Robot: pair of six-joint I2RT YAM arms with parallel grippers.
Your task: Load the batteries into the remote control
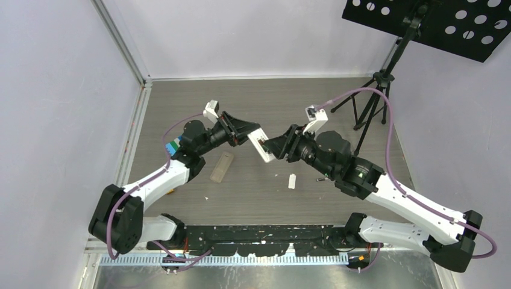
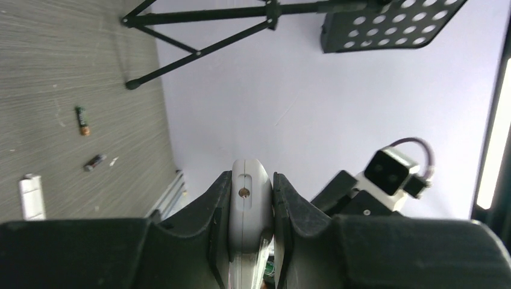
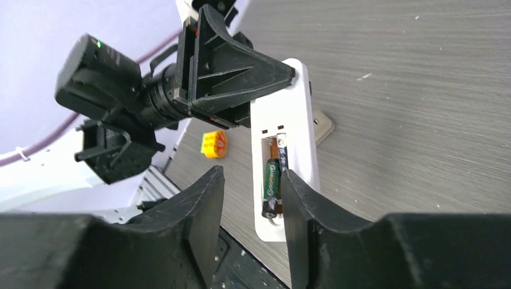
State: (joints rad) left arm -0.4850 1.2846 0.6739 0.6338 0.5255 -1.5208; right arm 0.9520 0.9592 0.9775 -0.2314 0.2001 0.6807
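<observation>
The small white rectangular plastic remote control [image 3: 299,120] is clamped edge-on between the black fingers of the left gripper [image 2: 251,180], which is clenched on it and holds it above the grey wood-grain table [image 1: 253,96]. The remote's back is turned toward the right gripper [image 3: 252,174], whose jaws are parted with nothing gripped between them. Its fingertips are set just in front of the open dark recess. In that recess a slim dark cylindrical battery with green marking [image 3: 271,188] is seated, directly beyond the gap between the right fingers. Two more batteries are seen lying on the table, well to the left of the left gripper in its wrist view: one with an orange end [image 2: 82,120] and a darker one [image 2: 94,161], apart from each other. Near them a small white flat plastic piece [image 2: 31,195] is seen. A translucent grey-tan flat bar [image 1: 222,167] lies on the table below the left gripper, and a small yellow block [image 3: 214,144] is visible under that gripper in the right wrist view.
</observation>
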